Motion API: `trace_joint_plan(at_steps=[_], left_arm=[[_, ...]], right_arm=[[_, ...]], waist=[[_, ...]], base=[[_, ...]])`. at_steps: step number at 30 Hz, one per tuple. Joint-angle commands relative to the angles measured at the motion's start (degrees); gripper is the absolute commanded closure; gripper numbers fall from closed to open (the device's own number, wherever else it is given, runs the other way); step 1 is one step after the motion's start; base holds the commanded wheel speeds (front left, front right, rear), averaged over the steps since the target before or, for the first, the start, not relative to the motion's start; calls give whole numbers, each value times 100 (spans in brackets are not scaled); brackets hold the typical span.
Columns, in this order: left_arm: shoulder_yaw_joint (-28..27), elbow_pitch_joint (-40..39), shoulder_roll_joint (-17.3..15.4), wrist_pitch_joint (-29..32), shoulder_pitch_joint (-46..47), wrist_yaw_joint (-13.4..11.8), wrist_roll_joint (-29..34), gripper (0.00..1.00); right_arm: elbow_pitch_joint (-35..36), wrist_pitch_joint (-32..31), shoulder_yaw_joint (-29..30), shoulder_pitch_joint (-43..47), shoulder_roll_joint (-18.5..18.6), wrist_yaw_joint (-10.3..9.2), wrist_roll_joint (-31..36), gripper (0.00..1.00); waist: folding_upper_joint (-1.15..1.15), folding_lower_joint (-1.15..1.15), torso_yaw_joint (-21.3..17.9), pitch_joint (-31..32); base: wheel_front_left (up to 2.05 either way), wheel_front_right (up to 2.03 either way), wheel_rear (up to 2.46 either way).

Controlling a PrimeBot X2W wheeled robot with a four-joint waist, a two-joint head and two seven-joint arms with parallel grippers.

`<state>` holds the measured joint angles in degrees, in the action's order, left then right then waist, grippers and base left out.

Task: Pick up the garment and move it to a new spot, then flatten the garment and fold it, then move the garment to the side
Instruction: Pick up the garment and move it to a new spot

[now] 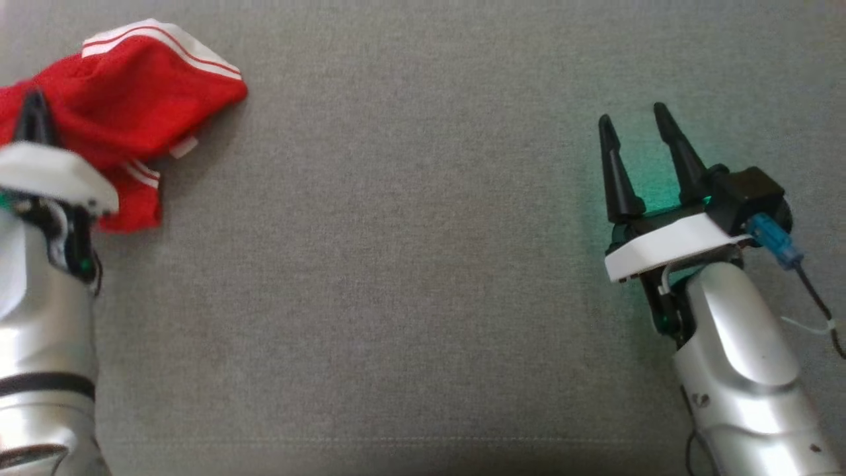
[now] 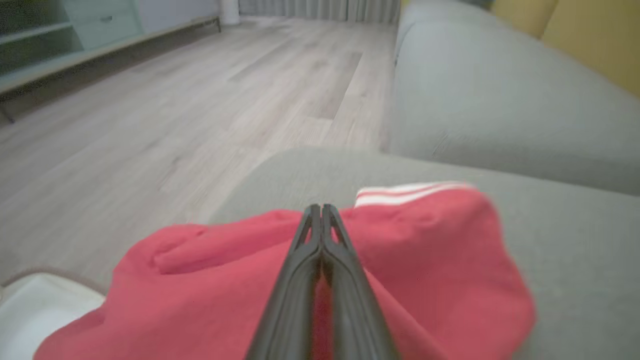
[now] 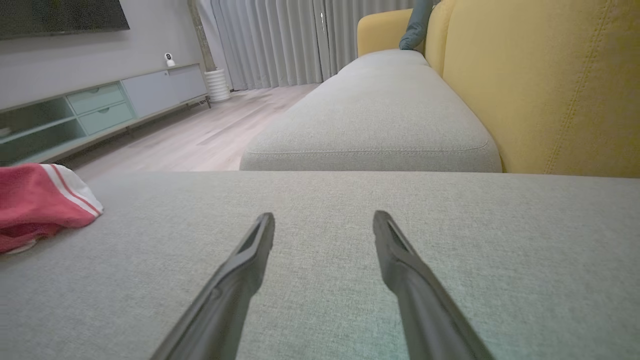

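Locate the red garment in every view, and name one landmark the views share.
Head view: the red garment lies crumpled in the upper left corner, on the grey cushion.
Left wrist view: lower centre, bunched around the shut left gripper.
Right wrist view: at the left edge, lying on the cushion.
Shared landmark: the garment's white striped trim, visible in all three.

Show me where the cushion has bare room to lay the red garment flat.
Bare: the wide cushion stretch between the garment and the open right gripper, down to the near seam. Crowded: the far-left corner, where the shut left gripper sits over the bunched garment.
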<state>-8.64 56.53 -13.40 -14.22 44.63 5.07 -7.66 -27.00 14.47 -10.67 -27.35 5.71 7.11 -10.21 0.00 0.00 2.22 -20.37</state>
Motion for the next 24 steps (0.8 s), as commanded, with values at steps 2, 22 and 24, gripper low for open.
trace_joint_plan(at_steps=[2,22,24], left_arm=[[16,-611,-288,-75,284,55,87,100],[1796,-2222,971,-77,461,239,-398,100],[2071,-2303,1022,-77,462,240,-623,100]], right_arm=[[102,52,-109,151,-168,37,-84,0],[15,52,-347,321,-281,37,-543,0],[14,52,-398,316,-282,37,-586,0]], waist=[[0,0,-73,207],[0,0,-1291,792],[0,0,-1457,778]], base=[[0,0,0],[0,0,0],[0,0,0]])
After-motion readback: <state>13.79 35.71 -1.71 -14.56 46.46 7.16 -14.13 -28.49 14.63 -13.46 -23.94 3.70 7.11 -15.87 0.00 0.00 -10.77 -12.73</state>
